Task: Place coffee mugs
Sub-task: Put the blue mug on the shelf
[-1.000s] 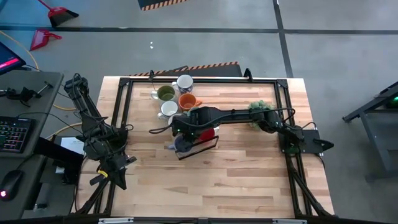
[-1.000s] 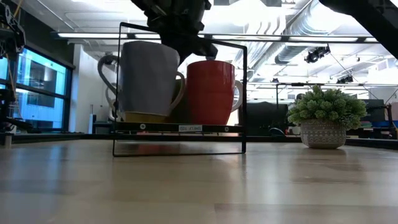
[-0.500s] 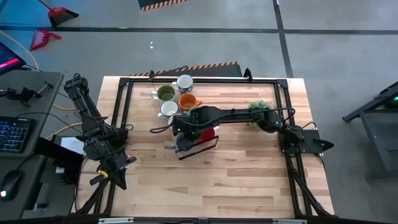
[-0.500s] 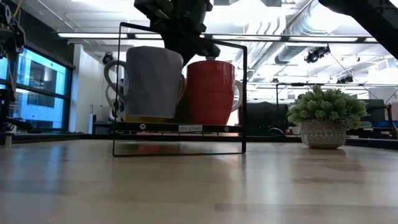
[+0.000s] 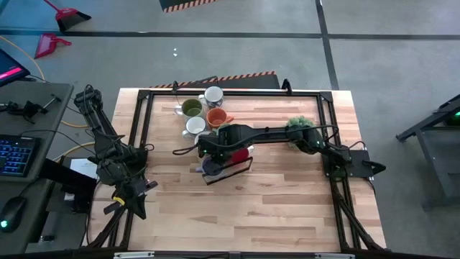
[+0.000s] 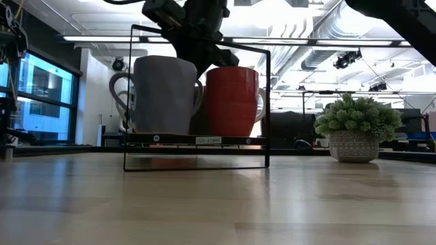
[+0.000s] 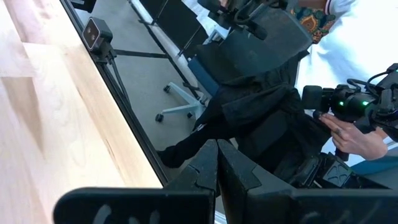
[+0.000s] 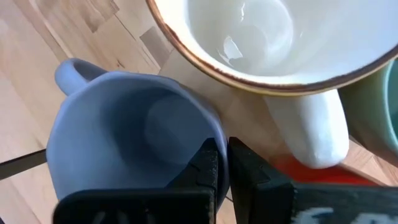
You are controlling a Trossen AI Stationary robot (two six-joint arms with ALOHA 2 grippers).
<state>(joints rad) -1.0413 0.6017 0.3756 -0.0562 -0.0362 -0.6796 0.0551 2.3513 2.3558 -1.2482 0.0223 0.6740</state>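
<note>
Right claw [image 8: 222,163] pinches the rim of the pale blue ceramic mug [image 8: 124,137] over the black wire rack [image 6: 197,139] mid-bench; best lowered level, clear of the red mug [image 6: 233,101].

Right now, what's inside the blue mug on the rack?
The blue mug looks empty: bare inner wall and bottom in the right wrist view. The right gripper, shut on its rim, hides that edge of the inside. A white mug sits beside it.

2 mugs [image 6: 197,95] are seated side by side in the rack [image 6: 196,139] mid-bench; 6 mugs [image 5: 202,114] are clustered behind, toward the far edge.
</note>
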